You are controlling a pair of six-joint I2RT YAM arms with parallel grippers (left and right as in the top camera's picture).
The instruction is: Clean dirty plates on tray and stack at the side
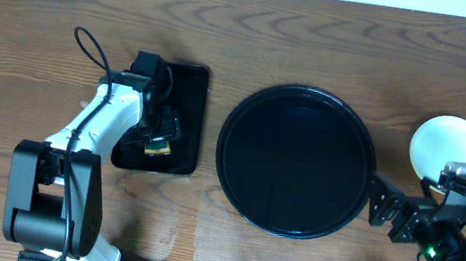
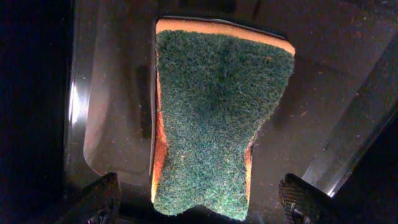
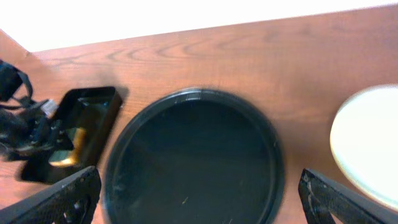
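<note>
We judge the task done: round tray (image 1: 223,147) bare, pale plate (image 1: 447,145) at the right edge of the table (image 1: 318,33), left gripper (image 2: 199,202) and right gripper (image 3: 199,196) wide, empty.

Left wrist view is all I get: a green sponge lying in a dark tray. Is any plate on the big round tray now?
Observer: No. The round black tray holds no plate at all.
Operator: Where are the plates, then?
Observer: A pale plate lies on the table, to the right of the tray and apart from it. From above I see one disc and cannot tell how many are stacked.
Operator: And what is the other arm doing?
Observer: The right gripper hangs open beside the tray's right rim and holds nothing.
</note>
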